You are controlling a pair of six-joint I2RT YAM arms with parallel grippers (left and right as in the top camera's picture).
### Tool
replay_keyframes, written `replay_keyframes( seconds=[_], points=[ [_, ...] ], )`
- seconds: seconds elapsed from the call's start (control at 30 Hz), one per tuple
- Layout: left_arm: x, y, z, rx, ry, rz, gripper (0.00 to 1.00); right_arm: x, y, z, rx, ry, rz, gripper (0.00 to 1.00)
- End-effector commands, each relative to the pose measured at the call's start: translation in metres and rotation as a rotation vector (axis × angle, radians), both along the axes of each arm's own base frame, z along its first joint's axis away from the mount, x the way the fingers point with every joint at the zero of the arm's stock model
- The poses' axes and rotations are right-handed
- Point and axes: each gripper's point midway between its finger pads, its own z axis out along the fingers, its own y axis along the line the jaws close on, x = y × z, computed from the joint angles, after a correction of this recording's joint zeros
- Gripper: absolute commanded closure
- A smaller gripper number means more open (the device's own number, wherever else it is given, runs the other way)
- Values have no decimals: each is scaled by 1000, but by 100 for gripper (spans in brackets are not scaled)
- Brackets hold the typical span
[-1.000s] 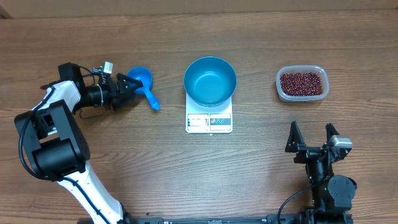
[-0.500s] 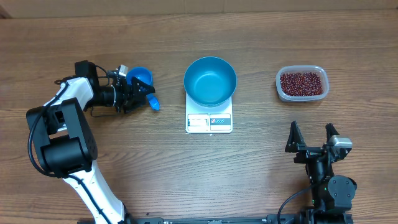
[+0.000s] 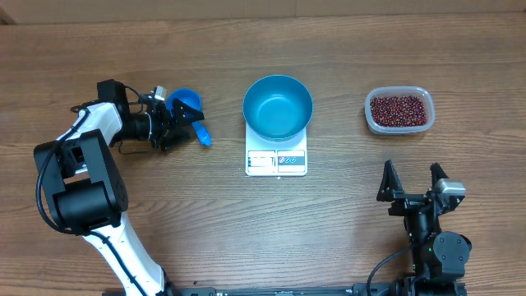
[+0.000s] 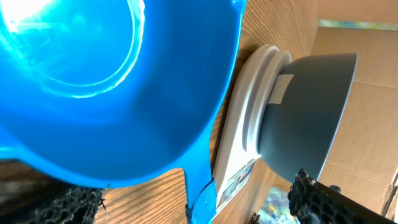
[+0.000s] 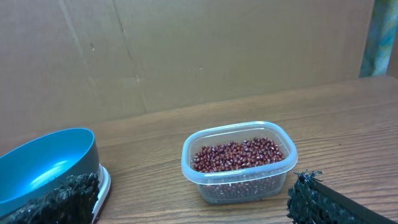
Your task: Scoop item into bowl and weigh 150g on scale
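Left gripper (image 3: 179, 125) is sitting wide open at the scoop (image 3: 186, 103) — its handle is running near-right toward the scale (image 3: 276, 161); right gripper (image 3: 410, 179), also wide, is waiting well apart.

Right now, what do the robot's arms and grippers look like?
The left arm is chunky white and black, with thin black cables. The right arm is mostly black, with a small pale box. The left gripper and right gripper are black, their fingers covered in rough, bumpy padding.
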Motion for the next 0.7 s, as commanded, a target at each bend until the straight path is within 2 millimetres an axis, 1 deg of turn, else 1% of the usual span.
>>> replay_keyframes(
  seconds=[0.0, 0.1, 0.2, 0.27, 0.37, 0.5, 0.67],
  points=[
    [-6, -1, -8, 24, 52, 3, 1, 0, -1, -2, -3, -2, -9, 0],
    [-15, -6, -16, 63, 99, -17, 2, 0, -1, -2, -3, -2, -9, 0],
    [-11, -6, -18, 83, 78, -20, 5, 0, -1, -2, -3, -2, -9, 0],
    [-5, -4, -17, 84, 57, -7, 11, 0, -1, -2, -3, -2, -9, 0],
    [3, -4, -15, 77, 31, 9, 22, 0, -1, -2, -3, -2, -9, 0],
    [4, -4, -15, 79, 20, 5, 31, 0, -1, -2, -3, -2, -9, 0],
    [2, 0, -21, 121, 33, 2, 31, 0, -1, -2, -3, -2, -9, 0]
  ],
)
